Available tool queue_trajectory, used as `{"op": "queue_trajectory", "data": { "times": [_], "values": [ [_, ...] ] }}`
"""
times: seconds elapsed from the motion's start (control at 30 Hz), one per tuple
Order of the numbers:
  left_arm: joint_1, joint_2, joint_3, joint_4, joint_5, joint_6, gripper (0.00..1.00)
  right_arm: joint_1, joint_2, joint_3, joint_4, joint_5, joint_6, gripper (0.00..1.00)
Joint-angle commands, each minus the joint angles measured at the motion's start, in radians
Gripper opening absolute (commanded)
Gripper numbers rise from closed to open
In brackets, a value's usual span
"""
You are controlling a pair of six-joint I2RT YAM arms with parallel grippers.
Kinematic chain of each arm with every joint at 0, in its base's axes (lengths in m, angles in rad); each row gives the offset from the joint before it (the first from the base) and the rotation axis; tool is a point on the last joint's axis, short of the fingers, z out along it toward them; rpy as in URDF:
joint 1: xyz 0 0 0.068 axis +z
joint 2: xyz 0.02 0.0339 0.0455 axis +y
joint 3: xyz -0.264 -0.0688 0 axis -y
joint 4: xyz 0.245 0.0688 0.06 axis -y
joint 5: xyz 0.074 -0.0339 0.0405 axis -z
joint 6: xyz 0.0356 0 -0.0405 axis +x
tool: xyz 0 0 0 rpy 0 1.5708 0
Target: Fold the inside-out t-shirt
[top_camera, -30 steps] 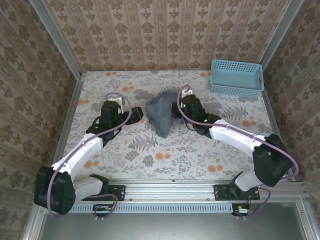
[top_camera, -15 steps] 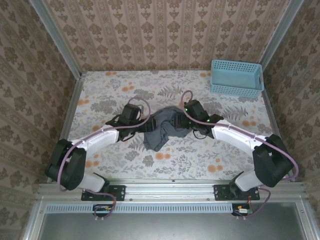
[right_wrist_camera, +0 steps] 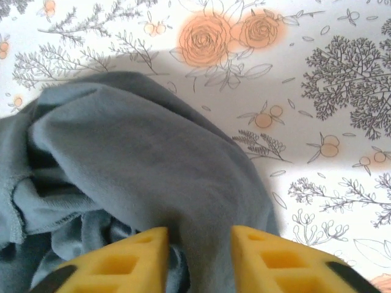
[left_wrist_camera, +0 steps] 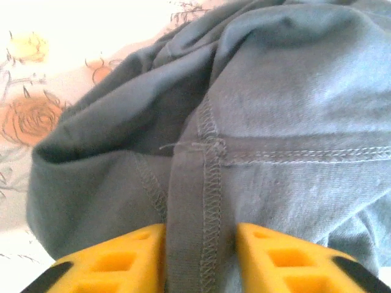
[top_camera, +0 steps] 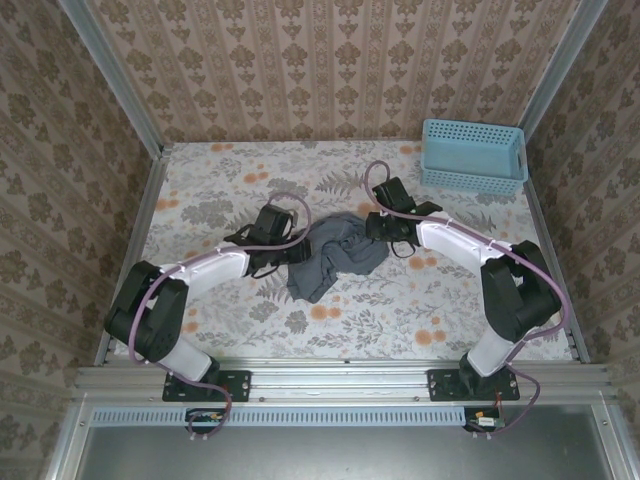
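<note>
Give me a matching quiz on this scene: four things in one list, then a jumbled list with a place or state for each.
Things:
1. inside-out t-shirt
2. basket
3. left end effector
4. right end effector

Descriptions:
A. light blue, at the far right corner of the table
B. closing on a stitched seam
C. grey, crumpled mid-table
D. closing on a smooth fold with no stitching

Pairs: 1-C, 2-A, 3-B, 4-D

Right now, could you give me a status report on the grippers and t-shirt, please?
Left gripper closing on t-shirt seam. Right gripper closing on t-shirt fold. T-shirt bunched mid-table, not yet folded. Basket far right, well apart.
</note>
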Motion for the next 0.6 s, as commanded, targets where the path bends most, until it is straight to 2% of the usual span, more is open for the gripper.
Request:
{"op": "queue_trajectory", "data": {
  "times": [0.0,0.17,0.43,0.57],
  "values": [
    [0.001,-0.002,0.069,-0.046,-0.033,0.024,0.22,0.003,0.004,0.036,-0.055,0.035,-0.028,0.18],
    [0.012,-0.039,0.161,-0.126,-0.063,0.088,0.0,-0.015,-0.065,0.035,-0.058,0.034,-0.058,0.01],
    [0.047,-0.164,0.298,-0.243,-0.128,0.197,0.0,-0.061,-0.271,0.038,-0.043,-0.071,-0.081,0.0],
    [0.09,-0.31,0.393,-0.271,-0.188,0.235,0.0,-0.084,-0.432,0.095,-0.04,-0.113,-0.103,0.0]
  ]
}}
